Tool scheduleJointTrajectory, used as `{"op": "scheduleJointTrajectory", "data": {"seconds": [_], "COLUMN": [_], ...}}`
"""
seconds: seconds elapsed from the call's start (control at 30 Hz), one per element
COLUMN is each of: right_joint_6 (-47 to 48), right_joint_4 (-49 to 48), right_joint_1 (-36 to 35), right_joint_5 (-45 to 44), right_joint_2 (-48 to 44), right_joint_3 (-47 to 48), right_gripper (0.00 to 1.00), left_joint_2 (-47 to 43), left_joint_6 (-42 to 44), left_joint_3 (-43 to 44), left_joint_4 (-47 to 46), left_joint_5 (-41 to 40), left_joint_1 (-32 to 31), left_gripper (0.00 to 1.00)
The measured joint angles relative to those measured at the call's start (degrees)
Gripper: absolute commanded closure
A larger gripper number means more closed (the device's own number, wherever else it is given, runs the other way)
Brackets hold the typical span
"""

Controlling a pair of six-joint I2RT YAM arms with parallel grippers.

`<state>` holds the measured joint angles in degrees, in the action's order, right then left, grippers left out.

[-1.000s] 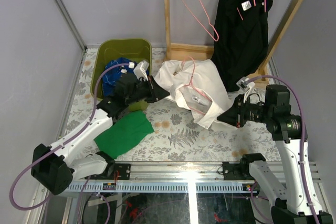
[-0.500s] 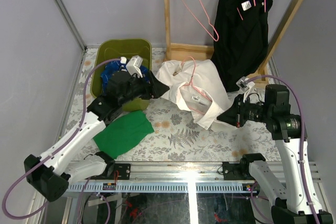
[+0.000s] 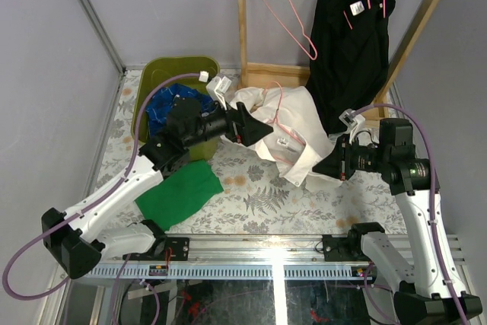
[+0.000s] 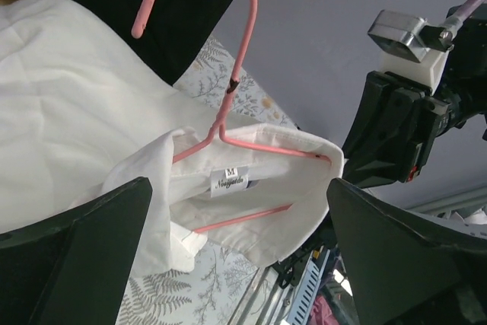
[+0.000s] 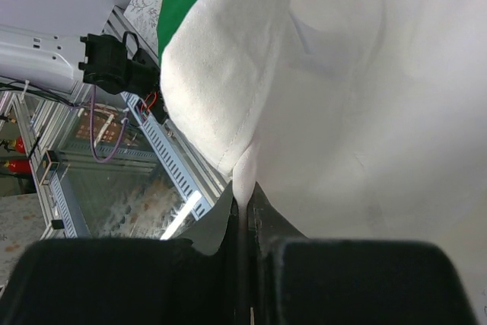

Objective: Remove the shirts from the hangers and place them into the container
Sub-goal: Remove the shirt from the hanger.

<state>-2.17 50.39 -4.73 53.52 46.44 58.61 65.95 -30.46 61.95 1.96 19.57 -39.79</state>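
Over at the middle of the table, the left gripper has moved a little up and right from the white shirt's left edge, where it was a second ago. It now points at the white shirt. Its fingers have spread wide since then, and nothing sits between them. From its own camera they frame the shirt's collar and label.

A pink hanger is still threaded through that collar, its hook sticking up. The white shirt lies crumpled from the centre out toward 1 o'clock, a little more bunched than a second ago.

The right gripper, at about 3 o'clock, is where it was. Its fingers are clamped together on a fold at the shirt's edge.

The basket stands at 11 o'clock. The blue shirt lies inside it, easier to see though the arm still reaches over the basket's front right part.

At 1 o'clock the black shirt hangs unchanged on the wooden rack. A bare hanger dangles beside it at 12.

The green cloth lies flat at 8 o'clock, unmoved.
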Motion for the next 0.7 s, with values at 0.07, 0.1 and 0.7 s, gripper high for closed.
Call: {"op": "scheduleJointTrajectory", "data": {"seconds": [0.07,0.1,0.7], "right_joint_6": [-0.1,-0.2,-0.6], "right_joint_4": [0.0,0.0,-0.6], "right_joint_1": [0.0,0.0,0.0], "right_joint_5": [0.0,0.1,1.2], "right_joint_2": [0.0,0.0,-0.9], "right_joint_3": [-0.1,-0.1,-1.2], "right_gripper": [1.00,1.00,1.00], "left_joint_2": [0.1,0.1,10.5], "left_joint_6": [0.1,0.0,-0.2], "left_joint_3": [-0.7,-0.8,5.5], "left_joint_4": [-2.1,-2.7,-7.6], "left_joint_5": [-0.1,-0.1,7.1], "left_joint_1": [0.0,0.0,0.0], "left_gripper": [0.00,0.00,0.25]}}
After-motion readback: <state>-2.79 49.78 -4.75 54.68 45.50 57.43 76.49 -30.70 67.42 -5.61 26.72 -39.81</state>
